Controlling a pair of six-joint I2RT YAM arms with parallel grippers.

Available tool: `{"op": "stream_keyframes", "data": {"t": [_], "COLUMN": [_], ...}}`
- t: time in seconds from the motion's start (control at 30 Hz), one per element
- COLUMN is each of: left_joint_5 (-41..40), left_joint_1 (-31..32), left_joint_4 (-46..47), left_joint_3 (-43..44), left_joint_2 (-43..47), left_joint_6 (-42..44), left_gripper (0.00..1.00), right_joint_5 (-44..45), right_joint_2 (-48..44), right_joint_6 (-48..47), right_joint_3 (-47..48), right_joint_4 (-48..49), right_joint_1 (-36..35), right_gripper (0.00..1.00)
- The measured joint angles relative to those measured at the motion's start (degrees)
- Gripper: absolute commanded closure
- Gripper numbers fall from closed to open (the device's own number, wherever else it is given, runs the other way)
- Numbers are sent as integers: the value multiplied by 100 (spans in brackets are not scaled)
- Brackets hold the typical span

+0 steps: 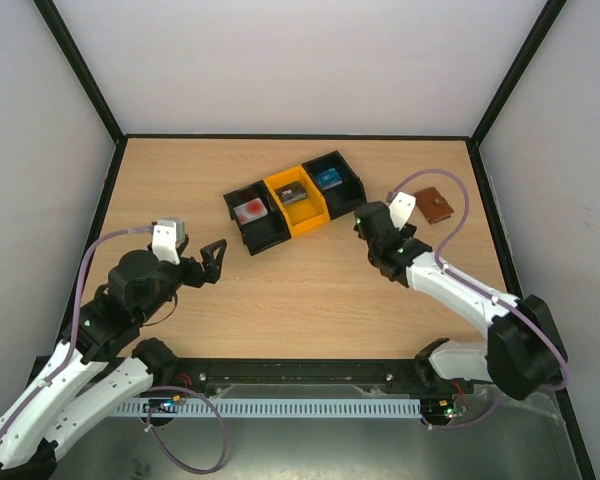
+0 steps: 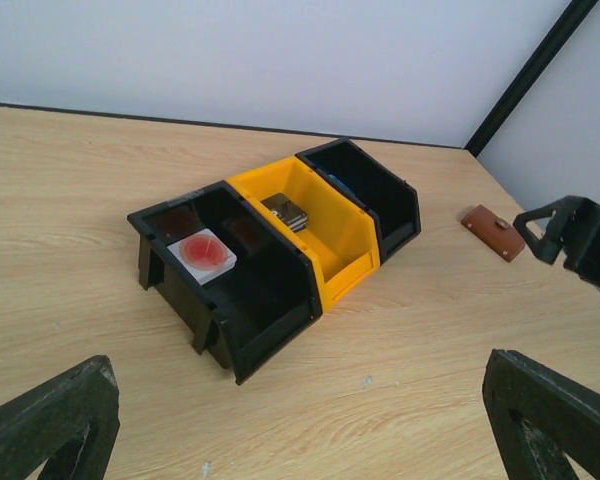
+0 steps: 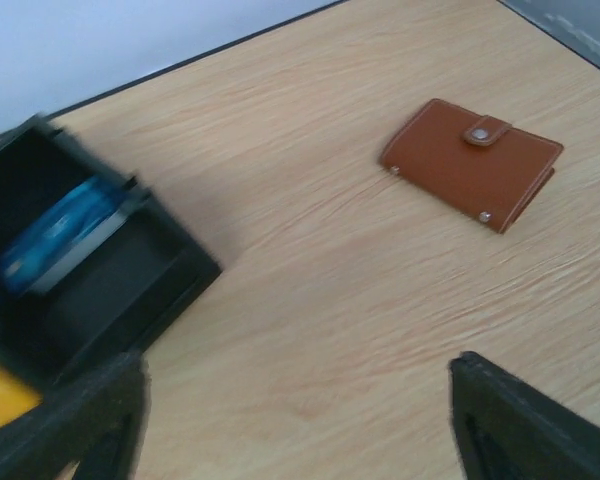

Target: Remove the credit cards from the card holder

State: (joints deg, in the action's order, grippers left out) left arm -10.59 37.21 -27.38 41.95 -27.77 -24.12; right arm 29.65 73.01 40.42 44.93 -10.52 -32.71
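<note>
1. The card holder (image 3: 472, 162) is showing plain brown, with small silver studs.
2. The left bin (image 2: 270, 300) and right bin (image 2: 395, 205) are showing black; the middle bin (image 2: 345, 255) is showing yellow-orange.
3. A white tile (image 2: 203, 250) is carrying a red disc.
4. The table (image 1: 310, 290) is showing pale wood grain.
5. My left gripper (image 2: 300, 420) and right gripper (image 3: 300, 420) are appearing black.

the left arm (image 1: 75, 385) and the right arm (image 1: 460, 295) have white shell links and black round joints, and a thin lilac cable (image 1: 105, 241) runs along each one. the left gripper (image 1: 216, 262) and the right gripper (image 1: 362, 222) are black with angular fingers, with a small white camera block (image 1: 167, 238) at each wrist. small green lights (image 1: 401, 240) show on some joints.
</note>
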Motion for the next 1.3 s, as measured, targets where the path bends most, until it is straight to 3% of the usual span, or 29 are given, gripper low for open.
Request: {"op": "stream_keyframes", "data": {"t": [0.2, 0.6, 0.97, 1.3], "left_joint_5": [-42, -105, -146, -195], "left_joint_1": [0, 0, 0, 0], "left_joint_4": [44, 85, 92, 94], "left_joint_3": [-146, -254, -275, -317], "left_joint_2": [59, 262, 413, 413], "left_joint_6": [120, 160, 164, 166], "left_gripper": [0, 0, 0, 0], "right_joint_5": [-396, -1729, -2175, -2326], "right_joint_2": [750, 2940, 4354, 4529], "right_joint_6": [-212, -348, -809, -997], "right_joint_3": [319, 1880, 3119, 3211], "right_joint_4": [579, 782, 190, 68], "right_joint_1": [1233, 3429, 3969, 3971], "right_gripper": [42, 43, 38, 41]}}
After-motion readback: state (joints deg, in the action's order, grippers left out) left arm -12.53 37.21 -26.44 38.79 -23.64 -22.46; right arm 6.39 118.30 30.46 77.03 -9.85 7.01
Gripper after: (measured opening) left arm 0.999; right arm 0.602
